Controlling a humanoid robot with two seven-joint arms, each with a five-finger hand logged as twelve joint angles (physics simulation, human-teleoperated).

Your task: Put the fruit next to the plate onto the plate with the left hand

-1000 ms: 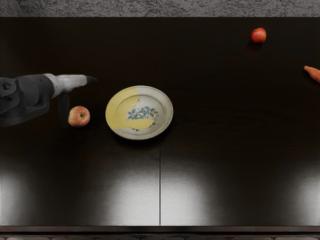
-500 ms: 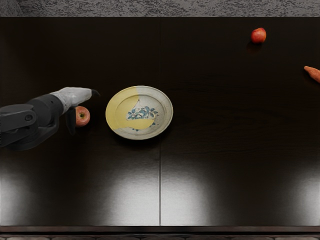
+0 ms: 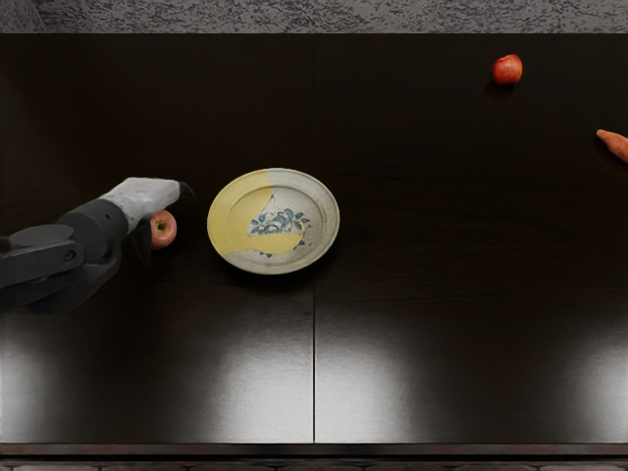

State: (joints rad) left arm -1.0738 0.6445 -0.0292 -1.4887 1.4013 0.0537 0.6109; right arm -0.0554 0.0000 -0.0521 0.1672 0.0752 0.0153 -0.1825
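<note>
L hand over apple, just left of plate

L hand [image 3: 145, 199] reaches in from the left and covers the apple's [image 3: 165, 231] left part; can't tell whether it's open or closed on the fruit. Apple sits on tabletop [image 3: 442, 294] just left of plate [image 3: 329, 222], w/ a small gap. 2nd apple [image 3: 507, 69] far right; carrot [image 3: 613, 144] at right edge.

On the counter [image 3: 442, 324], left of centre, the plate [image 3: 224, 211]; just left of it, the apple [image 3: 165, 230], partly under the left hand [image 3: 145, 196]. Far back right, a second apple [image 3: 507, 69]; nearer, at the right edge, a carrot [image 3: 613, 144].
</note>
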